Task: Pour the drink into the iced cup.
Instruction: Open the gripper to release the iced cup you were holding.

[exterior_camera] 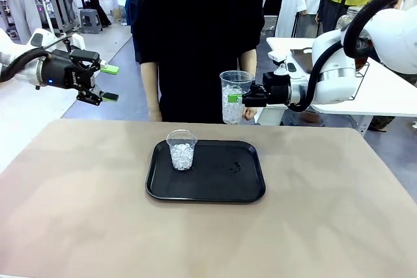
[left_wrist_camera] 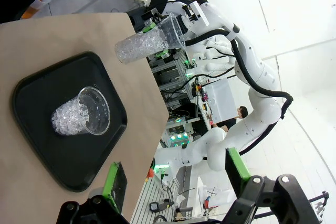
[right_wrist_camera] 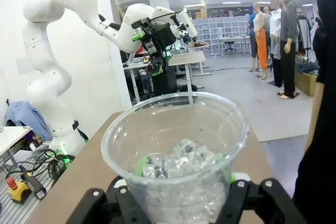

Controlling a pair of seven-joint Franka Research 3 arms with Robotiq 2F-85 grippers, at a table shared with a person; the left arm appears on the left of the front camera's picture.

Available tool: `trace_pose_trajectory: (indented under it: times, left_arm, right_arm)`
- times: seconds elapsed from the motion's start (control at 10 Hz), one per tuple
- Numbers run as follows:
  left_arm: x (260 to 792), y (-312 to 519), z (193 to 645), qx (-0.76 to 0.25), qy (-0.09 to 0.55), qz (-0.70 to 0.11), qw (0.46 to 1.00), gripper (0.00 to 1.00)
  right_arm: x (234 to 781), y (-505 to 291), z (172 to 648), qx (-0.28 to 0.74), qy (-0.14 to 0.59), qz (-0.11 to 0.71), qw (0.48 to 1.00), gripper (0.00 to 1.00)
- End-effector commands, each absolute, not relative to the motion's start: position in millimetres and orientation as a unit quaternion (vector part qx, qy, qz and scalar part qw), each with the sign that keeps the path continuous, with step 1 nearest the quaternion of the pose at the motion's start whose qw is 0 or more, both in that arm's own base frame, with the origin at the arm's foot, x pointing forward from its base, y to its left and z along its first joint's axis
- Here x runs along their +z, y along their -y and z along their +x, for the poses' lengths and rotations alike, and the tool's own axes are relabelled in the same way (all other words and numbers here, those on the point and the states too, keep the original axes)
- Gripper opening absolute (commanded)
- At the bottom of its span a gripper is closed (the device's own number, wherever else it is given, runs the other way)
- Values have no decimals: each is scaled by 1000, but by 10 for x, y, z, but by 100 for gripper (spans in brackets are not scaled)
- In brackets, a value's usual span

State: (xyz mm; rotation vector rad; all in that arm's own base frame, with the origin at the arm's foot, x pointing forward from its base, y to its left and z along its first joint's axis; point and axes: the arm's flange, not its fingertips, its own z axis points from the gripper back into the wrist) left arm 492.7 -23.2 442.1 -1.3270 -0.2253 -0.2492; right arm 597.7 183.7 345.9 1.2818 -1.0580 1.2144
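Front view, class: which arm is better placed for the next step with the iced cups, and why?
Likely right. The right gripper is shut on the raised iced cup beyond the tray; the left gripper is open, empty, farther off.

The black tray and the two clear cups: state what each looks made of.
Black rectangular tray: probably moulded plastic, semi-gloss, with soft reflections on its rounded rim.
Short clear cup on the tray: thin transparent plastic, glossy; ice shows through its wall.
Tall clear cup in the right gripper: same look, thin rolled rim, ice visible inside.
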Motion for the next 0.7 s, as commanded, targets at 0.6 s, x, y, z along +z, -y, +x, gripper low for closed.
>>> trace_pose_trajectory:
  times: [0.6]
  left_arm:
    - [4435, 234, 4924, -118, 107, -613, 774, 100]
  right_arm:
    - [3506, -1861, 5978, 505, 449, 532, 510, 62]
